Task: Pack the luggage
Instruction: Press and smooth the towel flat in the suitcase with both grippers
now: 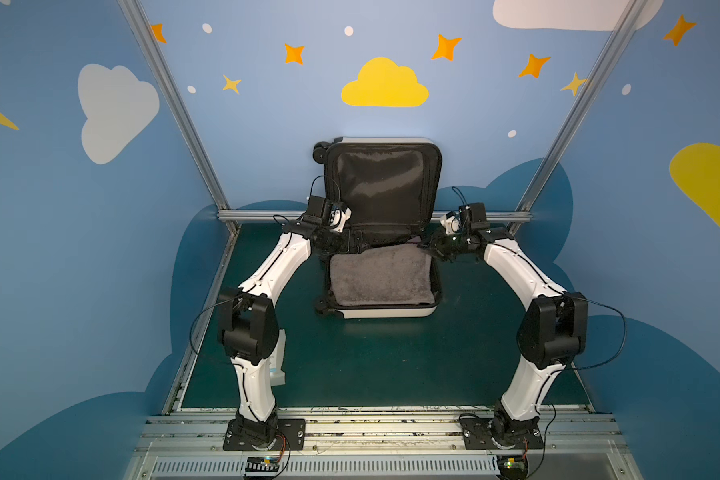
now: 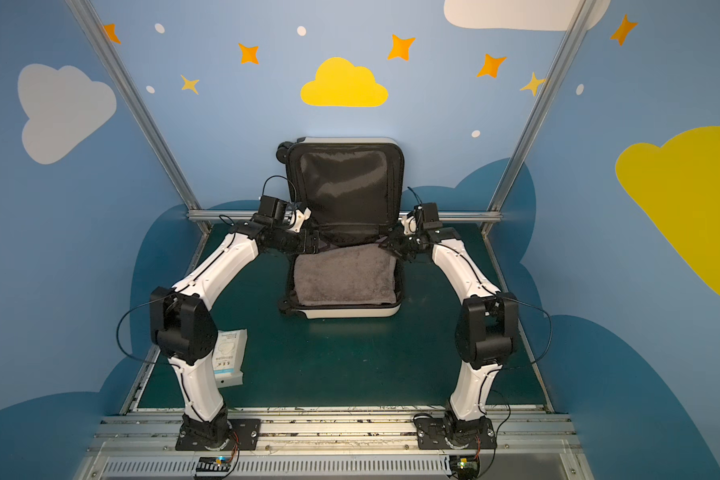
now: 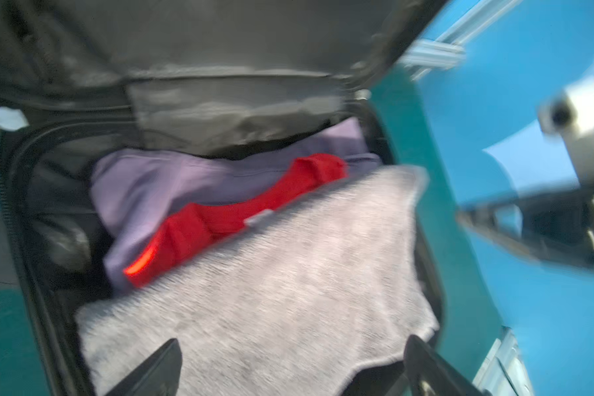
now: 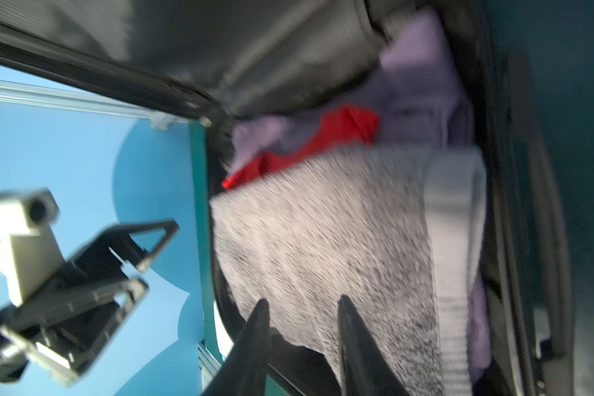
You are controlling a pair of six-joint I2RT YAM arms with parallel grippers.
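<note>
Your luggage (image 1: 385, 311) lies open at the back middle of the bench (image 1: 371, 365). Its lower shell is flat, and the black-lined lid stands upright against the back wall. A grey towel (image 1: 381, 278) covers the lower shell in both top views. Only the wrist views show you a purple garment (image 3: 144, 185) and a red garment (image 3: 240, 212) tucked past the towel toward the hinge. Both wrist views are smeared, so you get no fine detail from them.

The left end effector (image 3: 288, 370) sits at the luggage's left rim near the hinge, jaws spread wide with nothing between them. The right end effector (image 4: 306, 343) sits at the right rim, jaws partly apart over the towel's edge. You cannot tell whether they touch it.

The bench is dark green, enclosed by blue walls painted with clouds and stars. A white packet (image 2: 229, 357) lies beside the left arm's elbow. You see it plainly in a top view, but the arm hides most of the packet (image 1: 279, 365) in a top view.
</note>
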